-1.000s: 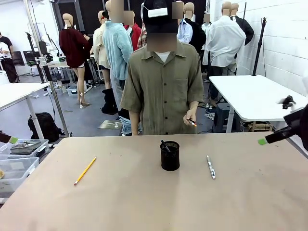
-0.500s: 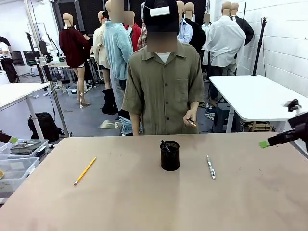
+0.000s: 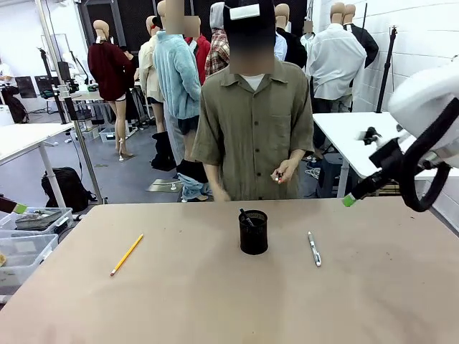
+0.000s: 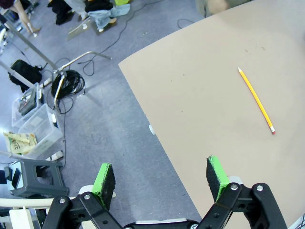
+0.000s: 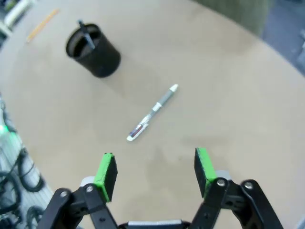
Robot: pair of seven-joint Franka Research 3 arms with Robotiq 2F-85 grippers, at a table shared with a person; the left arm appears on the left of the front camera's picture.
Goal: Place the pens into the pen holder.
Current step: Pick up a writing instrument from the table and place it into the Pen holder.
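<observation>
The black mesh pen holder [image 3: 253,231] stands mid-table with a dark pen in it, and the right wrist view also has the pen holder [image 5: 93,50]. Right of it lies a silver-white pen [image 3: 313,248], flat on the table. In the right wrist view my right gripper [image 5: 155,171] hovers open above and short of that pen [image 5: 152,112]. From the front, the right gripper [image 3: 350,199] hangs over the table's far right. A yellow pencil [image 3: 127,254] lies at the left. My left gripper [image 4: 159,176] stands open over the table's left edge, apart from the pencil [image 4: 256,99].
A person stands at the far side, one hand holding a small pen-like thing. Plastic bins [image 3: 29,240] sit on the floor off the table's left edge. A white table [image 3: 373,140] stands behind on the right.
My right arm has swung in from the right edge, leftward and higher over the table. The person has shifted slightly right. The left gripper has not moved.
</observation>
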